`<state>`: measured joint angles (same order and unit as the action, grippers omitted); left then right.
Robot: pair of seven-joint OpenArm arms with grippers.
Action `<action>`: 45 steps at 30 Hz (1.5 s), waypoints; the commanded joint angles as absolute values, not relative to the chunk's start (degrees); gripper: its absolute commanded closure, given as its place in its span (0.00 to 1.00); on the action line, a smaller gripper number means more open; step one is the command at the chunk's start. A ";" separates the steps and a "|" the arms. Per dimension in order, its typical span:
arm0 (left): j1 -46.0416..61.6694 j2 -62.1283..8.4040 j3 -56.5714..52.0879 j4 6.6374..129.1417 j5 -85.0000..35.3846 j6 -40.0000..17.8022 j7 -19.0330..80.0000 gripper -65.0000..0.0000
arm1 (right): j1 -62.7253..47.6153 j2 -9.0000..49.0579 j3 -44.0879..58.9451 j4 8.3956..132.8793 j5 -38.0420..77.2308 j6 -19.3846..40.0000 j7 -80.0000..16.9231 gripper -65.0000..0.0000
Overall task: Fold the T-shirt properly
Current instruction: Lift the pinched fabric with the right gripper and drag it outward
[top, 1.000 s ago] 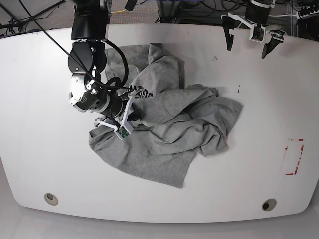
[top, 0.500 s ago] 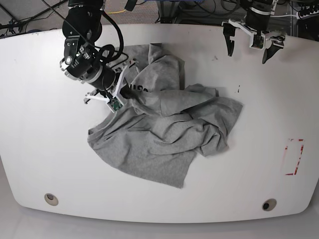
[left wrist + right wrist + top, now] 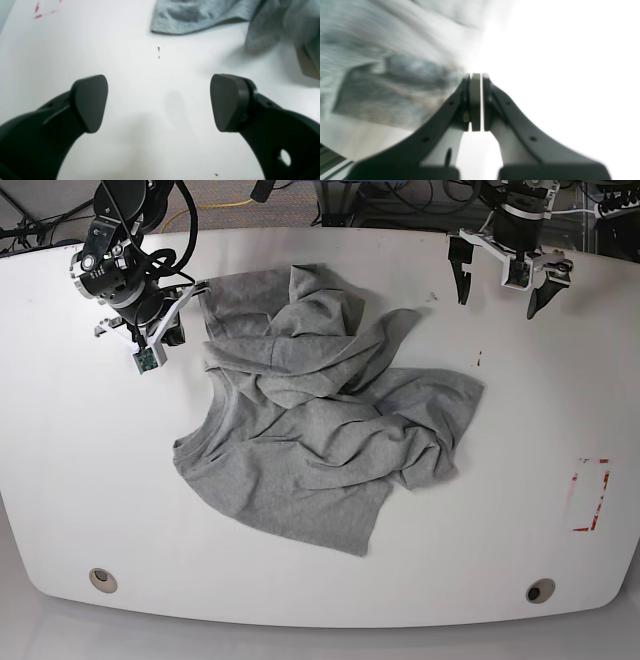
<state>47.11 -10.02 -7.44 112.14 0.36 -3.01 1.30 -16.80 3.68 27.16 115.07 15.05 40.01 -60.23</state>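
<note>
The heather-grey T-shirt [image 3: 320, 440] lies crumpled in the middle of the white table [image 3: 80, 480], plain side up, with no lettering showing. My right gripper [image 3: 192, 298] is at the far left, shut, with the shirt's top-left edge just to the right of its fingertips. In the right wrist view the gripper [image 3: 476, 82] has its jaws pressed together, with blurred grey T-shirt [image 3: 382, 50] cloth to their left. My left gripper [image 3: 498, 292] hovers open at the far right, apart from the shirt. In the left wrist view the gripper [image 3: 160, 100] holds nothing, and the T-shirt's [image 3: 195, 15] hem lies ahead.
A red dashed rectangle [image 3: 590, 495] marks the table's right side and shows as red marks [image 3: 37, 10] in the left wrist view. A small dark speck [image 3: 478, 362] sits right of the shirt. Two round holes [image 3: 100, 578] [image 3: 540, 590] sit near the front edge.
My right gripper has moved up and to the left, dragging the shirt's upper part with it. The cloth has spread and the black lettering has disappeared. The left gripper has barely shifted.
</note>
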 commanded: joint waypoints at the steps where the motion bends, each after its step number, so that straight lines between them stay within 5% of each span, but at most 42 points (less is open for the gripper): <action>1: 47.60 -10.24 -7.43 112.75 0.40 -2.86 -0.04 0.05 | -17.27 4.18 27.21 116.00 15.87 40.00 -59.12 0.99; 7: 46.20 -10.24 -7.43 112.75 0.40 -2.86 0.04 0.05 | -17.80 3.74 27.91 115.56 15.87 40.00 -59.12 0.93; 13: 44.62 -10.24 -7.43 112.92 0.40 -2.86 4.79 0.05 | -12.44 -1.01 37.67 112.92 18.24 40.00 -63.60 0.41; 16: 43.82 -10.24 -7.52 112.92 0.40 -2.86 7.60 0.05 | -8.04 -2.07 41.63 110.99 20.09 40.00 -69.32 0.29; 26: 43.74 -10.24 -7.52 113.01 0.40 -2.86 8.66 0.05 | 4.62 -2.42 50.07 98.68 29.32 40.00 -80.00 0.44; 45: 43.74 -10.24 -7.69 112.92 0.40 -2.86 8.75 0.05 | 12.26 -7.69 51.47 80.31 34.77 40.00 -80.00 0.45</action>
<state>43.33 -9.93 -7.46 111.94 0.36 -3.03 9.87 11.18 -7.46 51.68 80.20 34.33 39.90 -80.18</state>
